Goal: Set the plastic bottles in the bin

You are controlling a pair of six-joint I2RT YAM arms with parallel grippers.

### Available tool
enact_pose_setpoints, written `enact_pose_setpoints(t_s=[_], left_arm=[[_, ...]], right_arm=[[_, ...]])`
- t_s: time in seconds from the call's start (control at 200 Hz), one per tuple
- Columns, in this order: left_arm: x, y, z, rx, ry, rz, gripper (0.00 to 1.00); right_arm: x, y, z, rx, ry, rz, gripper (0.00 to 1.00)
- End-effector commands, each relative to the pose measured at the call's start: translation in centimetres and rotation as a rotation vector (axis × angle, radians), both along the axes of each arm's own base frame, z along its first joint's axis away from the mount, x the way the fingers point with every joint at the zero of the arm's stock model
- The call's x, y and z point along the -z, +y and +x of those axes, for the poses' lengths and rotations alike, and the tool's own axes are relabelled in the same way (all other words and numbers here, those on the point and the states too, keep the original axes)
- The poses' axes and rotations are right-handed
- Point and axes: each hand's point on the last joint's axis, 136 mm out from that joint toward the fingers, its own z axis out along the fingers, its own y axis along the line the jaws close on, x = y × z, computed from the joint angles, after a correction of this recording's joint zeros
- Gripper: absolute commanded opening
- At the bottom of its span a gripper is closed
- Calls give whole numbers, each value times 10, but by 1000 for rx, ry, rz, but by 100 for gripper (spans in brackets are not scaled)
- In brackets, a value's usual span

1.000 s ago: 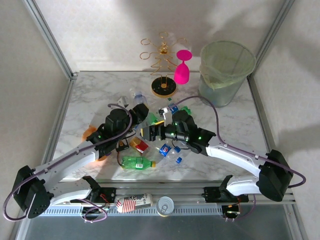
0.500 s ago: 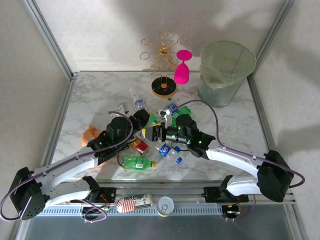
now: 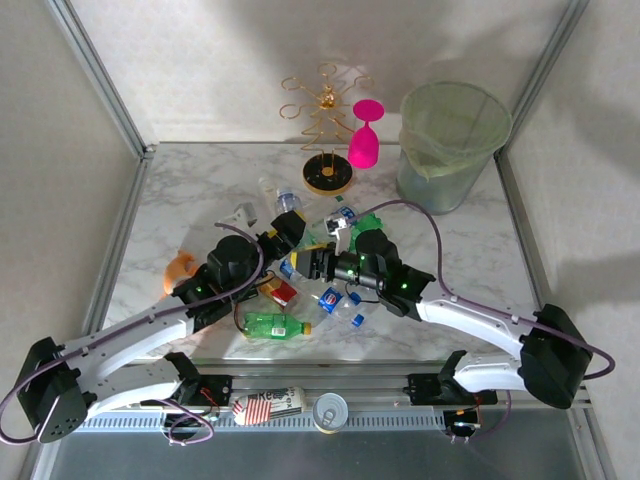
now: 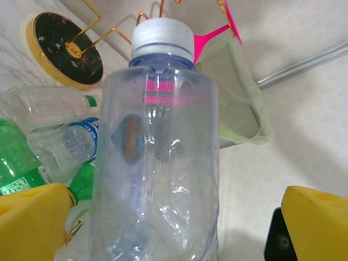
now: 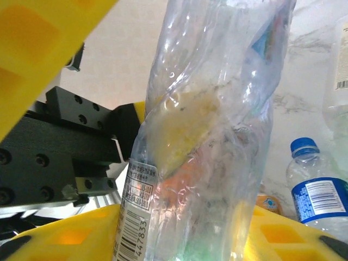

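A crumpled clear bottle (image 5: 212,125) with a barcode label is squeezed between the yellow fingers (image 5: 49,38) of my right gripper (image 5: 190,163), which is shut on it. My left gripper (image 4: 179,217) stands open, its yellow fingers (image 4: 32,217) wide on either side of a clear white-capped bottle (image 4: 157,152). In the top view the left gripper (image 3: 288,228) and right gripper (image 3: 305,263) meet over the bottle pile at mid-table. A green bottle (image 3: 272,325), a red-labelled one (image 3: 280,291) and blue-labelled ones (image 3: 335,300) lie there. The bin (image 3: 450,140) stands at the back right.
A gold wire rack (image 3: 328,175) and a pink wine glass (image 3: 364,140) stand at the back centre, left of the bin. A metal can (image 3: 331,411) and a striped item (image 3: 268,405) sit on the front rail. An orange object (image 3: 180,268) lies at the left.
The left gripper has opened. The right gripper has shut on the clear bottle.
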Motion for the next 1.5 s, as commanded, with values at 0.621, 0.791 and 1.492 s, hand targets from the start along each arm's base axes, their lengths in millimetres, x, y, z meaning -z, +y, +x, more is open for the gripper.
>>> enact_pose_setpoints(t_s=[0.621,0.791,1.492], left_arm=[[5,66,32,-157,-27,90,99],[33,61,37,-134,-48,165,100],[101,72,11,-34,15,471,100]], right_arm=[[-89,-99,106,347,-200,-127,42],[-122,-172,175,611,-218,-235,42],[-81,-298,325,981,-13,-444,49]])
